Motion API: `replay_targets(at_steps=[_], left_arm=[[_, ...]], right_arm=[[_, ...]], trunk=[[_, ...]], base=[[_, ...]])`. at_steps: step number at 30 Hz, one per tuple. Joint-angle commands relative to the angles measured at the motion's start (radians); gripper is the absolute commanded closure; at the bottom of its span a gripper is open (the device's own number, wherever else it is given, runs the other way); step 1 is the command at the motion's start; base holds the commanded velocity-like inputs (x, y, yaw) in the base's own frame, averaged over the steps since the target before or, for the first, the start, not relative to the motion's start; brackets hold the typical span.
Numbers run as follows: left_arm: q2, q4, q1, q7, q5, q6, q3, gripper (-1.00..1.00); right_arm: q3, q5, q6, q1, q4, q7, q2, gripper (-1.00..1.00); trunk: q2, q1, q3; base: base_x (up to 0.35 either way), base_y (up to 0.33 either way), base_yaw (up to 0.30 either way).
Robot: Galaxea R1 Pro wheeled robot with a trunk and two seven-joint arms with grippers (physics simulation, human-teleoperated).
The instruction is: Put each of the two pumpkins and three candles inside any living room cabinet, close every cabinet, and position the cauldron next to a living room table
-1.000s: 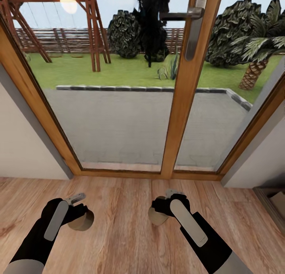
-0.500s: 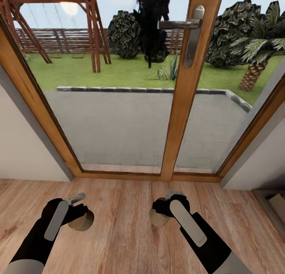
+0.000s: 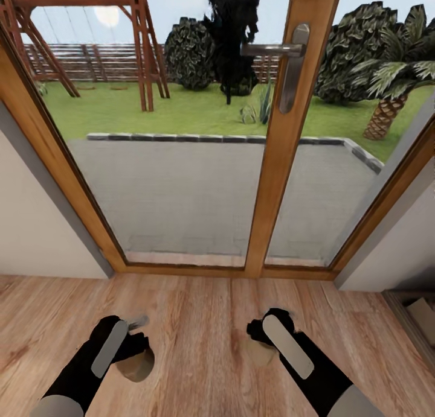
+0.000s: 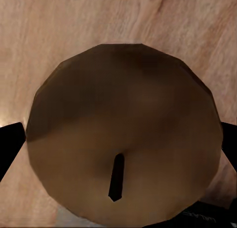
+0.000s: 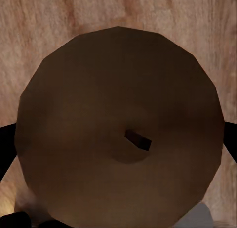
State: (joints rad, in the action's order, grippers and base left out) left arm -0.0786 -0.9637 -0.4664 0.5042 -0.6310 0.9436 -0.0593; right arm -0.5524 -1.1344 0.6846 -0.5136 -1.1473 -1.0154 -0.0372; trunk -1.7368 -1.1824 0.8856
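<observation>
Each of my hands carries a tan candle above the wooden floor. In the head view the left gripper (image 3: 134, 353) is shut on a candle (image 3: 137, 365) low at the left. My right gripper (image 3: 261, 340) is shut on another candle (image 3: 260, 353) low at the right. The left wrist view looks onto the round top and dark wick of its candle (image 4: 123, 134), black fingers (image 4: 10, 144) at both sides. In the right wrist view the other candle (image 5: 118, 129) sits between the fingers (image 5: 6, 145) the same way.
A glazed wooden door (image 3: 284, 163) with a metal handle (image 3: 284, 50) stands straight ahead, a paved terrace and garden behind it. White walls flank the frame on both sides. The edge of a low dark unit (image 3: 417, 317) shows at the far right. Wooden floor (image 3: 199, 332) lies underneath.
Both arms have pulled back and lower toward the bottom of the head view, still holding their candles. The view has risen slightly, so the door handle sits lower.
</observation>
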Motion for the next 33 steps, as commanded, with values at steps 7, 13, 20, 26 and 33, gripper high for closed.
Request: replay_targets(at_steps=[7, 13, 20, 26, 33], left_arm=[[0.053, 0.198, -0.002, 0.001, -0.002, -0.132, -0.045, 1.00], [0.072, 0.354, -0.003, 0.000, -0.002, -0.333, -0.164, 1.00], [0.072, 0.444, -0.002, -0.009, -0.003, -0.445, -0.177, 1.00], [0.075, 0.486, -0.001, -0.010, -0.001, -0.528, -0.179, 1.00], [0.077, 0.576, 0.003, -0.012, -0.007, -0.644, -0.178, 1.00]], right_arm=[[-0.010, 0.095, -0.245, 0.006, 0.315, 0.252, -0.039, 1.00], [-0.011, 0.188, -0.427, 0.006, 0.644, 0.479, -0.033, 1.00], [-0.011, 0.198, -0.542, 0.006, 0.782, 0.499, -0.037, 1.00], [-0.010, 0.195, -0.591, 0.006, 0.788, 0.501, -0.036, 1.00], [-0.012, 0.197, -0.602, 0.006, 0.788, 0.501, -0.032, 1.00]], trunk=[[0.049, 0.027, -0.021], [0.091, 0.050, -0.040], [0.140, 0.077, -0.062], [0.175, 0.096, -0.078], [0.175, 0.096, -0.078]], base=[[0.000, 0.000, 0.000], [0.000, 0.000, 0.000], [0.000, 0.000, 0.000], [0.000, 0.000, 0.000], [0.000, 0.000, 0.000]])
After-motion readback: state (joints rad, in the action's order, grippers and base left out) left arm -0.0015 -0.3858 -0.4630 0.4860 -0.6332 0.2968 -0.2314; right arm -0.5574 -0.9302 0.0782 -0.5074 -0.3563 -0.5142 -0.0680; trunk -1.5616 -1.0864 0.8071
